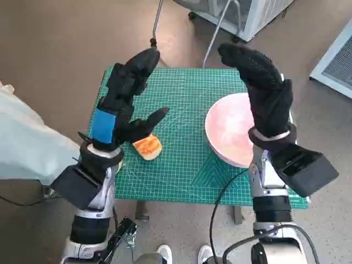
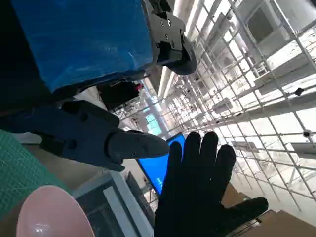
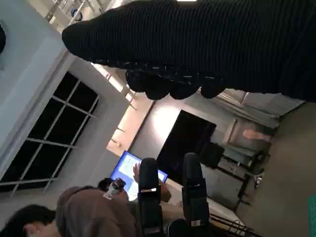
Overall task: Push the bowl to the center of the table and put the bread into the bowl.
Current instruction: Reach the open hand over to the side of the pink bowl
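The pink bowl [image 1: 231, 132] sat near the table's [image 1: 181, 170] right edge, directly under the raised right hand [image 1: 261, 82], so that hand was the nearer one to push it leftward toward the middle. The bowl looked smooth, shallow and upright. That gloved hand was spread, holding nothing. The bread [image 1: 147, 147], a small golden piece, lay on the green mat just beside the left hand [image 1: 126, 93], also open and empty.
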Robot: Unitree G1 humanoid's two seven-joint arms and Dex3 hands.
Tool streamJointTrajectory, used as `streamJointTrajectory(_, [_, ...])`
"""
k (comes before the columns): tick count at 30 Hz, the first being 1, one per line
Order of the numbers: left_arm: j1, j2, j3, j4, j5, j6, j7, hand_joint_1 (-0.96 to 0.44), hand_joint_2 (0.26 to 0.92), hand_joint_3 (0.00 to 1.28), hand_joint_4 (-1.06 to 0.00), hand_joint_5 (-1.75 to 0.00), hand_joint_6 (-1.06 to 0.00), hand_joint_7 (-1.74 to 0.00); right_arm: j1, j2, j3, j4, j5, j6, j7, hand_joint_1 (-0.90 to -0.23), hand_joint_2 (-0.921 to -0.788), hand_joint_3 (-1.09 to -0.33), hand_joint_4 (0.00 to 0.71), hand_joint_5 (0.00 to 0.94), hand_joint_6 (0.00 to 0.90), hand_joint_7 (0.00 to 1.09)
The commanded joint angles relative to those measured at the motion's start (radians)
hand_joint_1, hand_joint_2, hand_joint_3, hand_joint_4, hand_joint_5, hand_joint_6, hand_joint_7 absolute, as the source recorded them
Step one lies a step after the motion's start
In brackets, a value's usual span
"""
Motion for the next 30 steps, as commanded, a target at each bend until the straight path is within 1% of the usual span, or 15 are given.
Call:
streamJointTrajectory(1, [-0.017,-0.001,0.001,0.002,0.003,-0.003,0.000,-0.24,0.921,0.28,-0.37,-0.01,-0.17,-0.58,0.002,0.001,-0.001,0.013,0.007,0.003,0.012,-0.663,-0.921,-0.780,0.305,0.027,-0.001,0.82])
streamJointTrajectory(14, [-0.017,0.000,0.002,0.003,0.001,-0.002,-0.002,-0.24,0.921,0.28,-0.37,-0.01,-0.17,-0.58,0.004,-0.002,-0.001,0.017,0.005,0.001,0.015,-0.661,-0.921,-0.779,0.306,0.027,-0.001,0.83])
streamJointTrajectory(21, [-0.016,0.002,0.006,0.000,0.002,0.000,0.002,-0.24,0.921,0.28,-0.37,-0.01,-0.17,-0.58,0.011,-0.012,-0.006,0.019,0.005,-0.003,0.019,-0.662,-0.921,-0.779,0.303,0.025,-0.001,0.83])
streamJointTrajectory(23, [-0.016,0.003,0.008,0.002,0.001,-0.001,0.002,-0.24,0.921,0.28,-0.37,-0.01,-0.17,-0.58,0.013,-0.020,-0.012,0.027,0.007,-0.009,0.023,-0.663,-0.921,-0.777,0.301,0.024,-0.001,0.82])
streamJointTrajectory(26, [-0.015,0.005,0.012,0.005,0.001,-0.003,0.003,-0.24,0.921,0.28,-0.37,-0.01,-0.17,-0.58,0.013,-0.047,-0.035,0.054,0.018,-0.024,0.034,-0.668,-0.921,-0.771,0.299,0.023,-0.001,0.81])
streamJointTrajectory(28, [-0.014,0.004,0.012,0.004,0.003,-0.003,0.005,-0.23,0.921,0.28,-0.37,-0.01,-0.17,-0.58,0.011,-0.059,-0.046,0.069,0.024,-0.032,0.039,-0.671,-0.921,-0.768,0.296,0.021,-0.001,0.81])
streamJointTrajectory(30, [-0.010,0.004,0.013,0.004,0.004,-0.006,0.007,-0.23,0.921,0.28,-0.37,-0.01,-0.17,-0.58,0.011,-0.082,-0.069,0.098,0.020,-0.051,0.027,-0.673,-0.921,-0.768,0.293,0.019,-0.001,0.80])
